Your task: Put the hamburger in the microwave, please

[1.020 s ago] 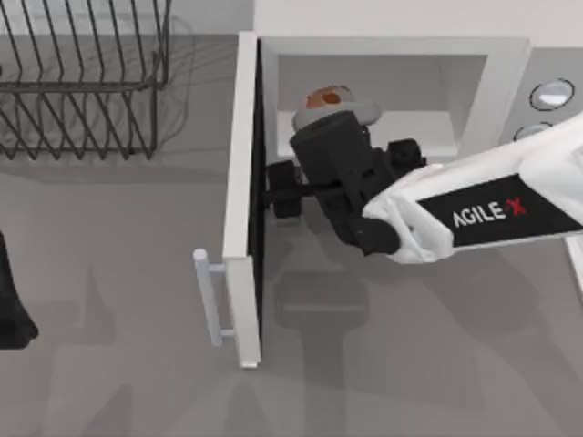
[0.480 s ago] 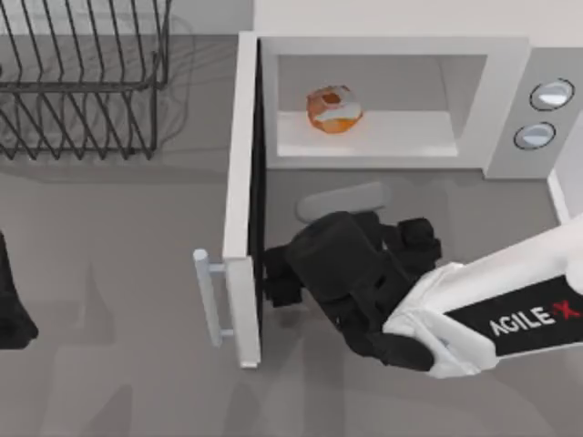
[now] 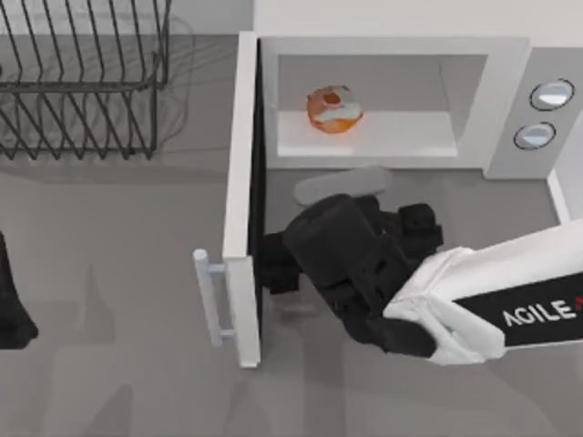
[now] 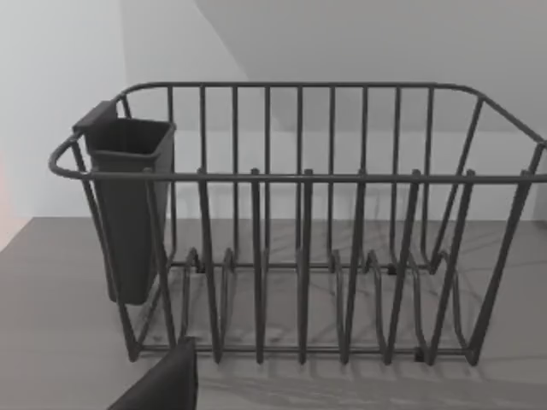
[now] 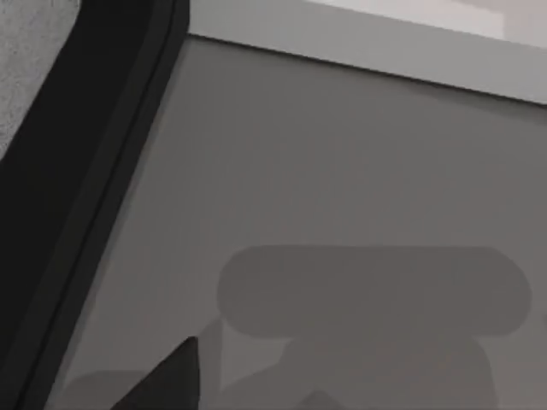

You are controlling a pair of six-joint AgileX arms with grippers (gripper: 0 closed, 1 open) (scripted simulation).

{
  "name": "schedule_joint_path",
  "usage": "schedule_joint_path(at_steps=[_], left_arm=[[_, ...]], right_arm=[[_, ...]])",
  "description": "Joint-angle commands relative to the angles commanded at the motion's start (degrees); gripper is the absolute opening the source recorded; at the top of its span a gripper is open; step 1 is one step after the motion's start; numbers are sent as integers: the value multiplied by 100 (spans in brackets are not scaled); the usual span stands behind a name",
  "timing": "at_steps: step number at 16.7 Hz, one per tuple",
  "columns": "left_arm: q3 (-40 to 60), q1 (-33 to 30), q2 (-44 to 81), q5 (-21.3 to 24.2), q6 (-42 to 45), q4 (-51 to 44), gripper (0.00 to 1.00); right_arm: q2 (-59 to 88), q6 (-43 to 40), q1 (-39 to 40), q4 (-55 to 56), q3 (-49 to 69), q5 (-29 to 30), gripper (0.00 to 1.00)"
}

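Hamburger in the microwave, door swung wide

The hamburger (image 3: 334, 109) sits on the pale floor of the microwave (image 3: 392, 50) cavity, left of centre. The right gripper (image 3: 278, 273) hovers over the table in front of the oven, close beside the open door (image 3: 242, 200); whether its fingers are parted I cannot tell. The left arm (image 3: 11, 305) sits parked at the table's left edge, below the wire rack (image 3: 82, 82)

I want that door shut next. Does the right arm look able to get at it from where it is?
Probably yes: the right gripper sits just beside the microwave door's inner face, with nothing between them.
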Motion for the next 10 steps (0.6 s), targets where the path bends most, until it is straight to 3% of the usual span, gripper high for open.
schedule_joint_path(at_steps=[10], left_arm=[[0, 0, 0, 0, 0, 0, 100]], right_arm=[[-1073, -14, -5, -1817, 641, -26, 100]])
